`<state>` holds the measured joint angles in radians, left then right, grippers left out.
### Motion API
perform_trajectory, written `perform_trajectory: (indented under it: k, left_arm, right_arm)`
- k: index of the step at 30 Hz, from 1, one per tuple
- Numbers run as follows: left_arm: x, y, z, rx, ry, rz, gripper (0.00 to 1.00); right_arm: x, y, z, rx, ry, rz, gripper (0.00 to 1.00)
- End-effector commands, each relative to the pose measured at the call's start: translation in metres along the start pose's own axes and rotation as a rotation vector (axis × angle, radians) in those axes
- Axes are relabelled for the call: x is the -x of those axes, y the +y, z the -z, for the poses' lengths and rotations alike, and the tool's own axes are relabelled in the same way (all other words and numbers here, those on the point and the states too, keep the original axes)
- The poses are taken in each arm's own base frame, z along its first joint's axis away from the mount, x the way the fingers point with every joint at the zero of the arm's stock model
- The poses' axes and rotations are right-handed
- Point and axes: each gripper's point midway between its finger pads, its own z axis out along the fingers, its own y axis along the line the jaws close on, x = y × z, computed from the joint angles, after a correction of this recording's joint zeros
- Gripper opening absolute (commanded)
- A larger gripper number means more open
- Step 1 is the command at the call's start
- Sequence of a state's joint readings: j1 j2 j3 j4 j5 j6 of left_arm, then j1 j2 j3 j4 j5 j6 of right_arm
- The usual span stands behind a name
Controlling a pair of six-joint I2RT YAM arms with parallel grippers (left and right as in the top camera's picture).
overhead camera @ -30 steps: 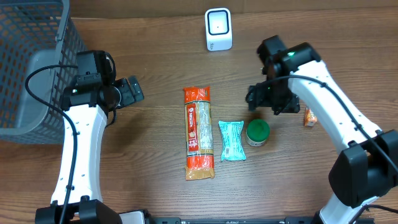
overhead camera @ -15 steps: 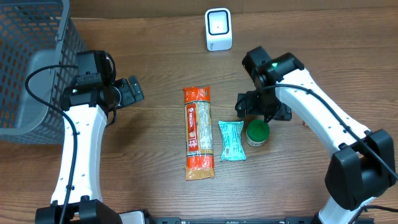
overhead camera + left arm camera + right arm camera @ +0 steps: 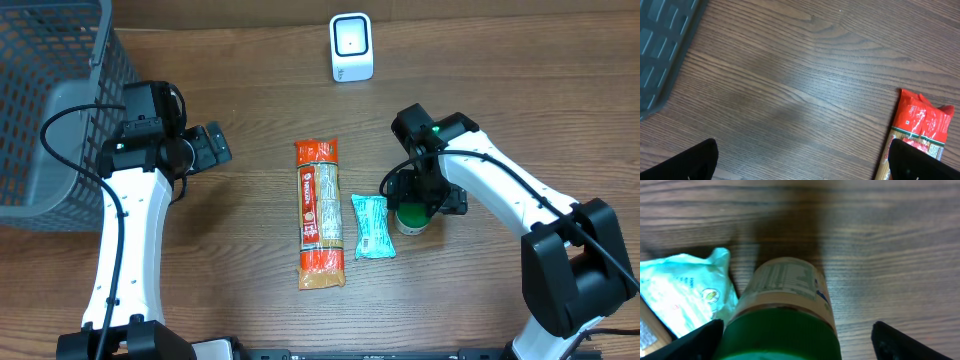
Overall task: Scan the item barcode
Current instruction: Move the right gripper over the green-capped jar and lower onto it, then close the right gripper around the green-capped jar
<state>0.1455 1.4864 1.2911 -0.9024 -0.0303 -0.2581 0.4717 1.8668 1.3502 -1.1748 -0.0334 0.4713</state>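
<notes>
A jar with a green lid [image 3: 414, 219] stands right of centre, between a teal packet [image 3: 372, 227] and bare table. My right gripper [image 3: 415, 196] hangs over it, open. In the right wrist view the green lid [image 3: 782, 332] fills the space between the fingertips [image 3: 695, 342]; the left one is close to the lid's edge and the right one stands well clear. A long red and orange pasta pack [image 3: 319, 212] lies left of the packet. The white scanner [image 3: 351, 47] stands at the back centre. My left gripper [image 3: 208, 146] is open over bare wood, empty.
A grey plastic basket [image 3: 55, 60] fills the back left corner, its edge showing in the left wrist view [image 3: 660, 50]. The pasta pack's red end [image 3: 921, 120] lies by my left gripper's right finger. Wood grain table all round.
My right gripper has swung left and toward the front, from beside the jar's far right to directly over the jar. The left arm has not moved.
</notes>
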Motion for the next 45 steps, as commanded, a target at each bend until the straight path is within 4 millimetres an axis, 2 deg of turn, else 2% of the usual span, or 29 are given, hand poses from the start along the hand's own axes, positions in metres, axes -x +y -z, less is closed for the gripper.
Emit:
perform_trajectory:
  k: [1,7,17,21,23,35,40,45]
  left_arm:
    - [0.001,-0.002,0.001,-0.006,-0.004,-0.013,1.00]
    - [0.001,-0.002,0.001,-0.006,-0.004,-0.013,1.00]
    - [0.001,-0.002,0.001,-0.006,-0.004,-0.013,1.00]
    - [0.001,-0.002,0.001,-0.006,-0.004,-0.013,1.00]
    - [0.001,-0.002,0.001,-0.006,-0.004,-0.013,1.00]
    - [0.001,-0.002,0.001,-0.006,-0.004,-0.013,1.00]
    - [0.001,-0.002,0.001,-0.006,-0.004,-0.013,1.00]
    - [0.001,-0.002,0.001,-0.006,-0.004,-0.013,1.00]
  right_arm:
    - [-0.001,-0.003,0.005,-0.004,-0.019,-0.004,0.90]
    - [-0.002,-0.004,0.005,-0.007,-0.014,-0.003,0.81]
    - [-0.001,-0.004,0.005,-0.009,-0.016,0.141,0.80]
    - [0.000,-0.003,0.005,-0.004,-0.021,0.139,0.71]
    - [0.000,-0.003,0.005,-0.004,-0.021,0.139,0.70]
    - [0.009,0.003,0.005,0.012,-0.062,0.240,0.72]
    - [0.009,0.003,0.005,0.013,-0.061,0.212,0.88]
    - [0.008,0.002,0.003,0.015,-0.058,0.126,0.89]
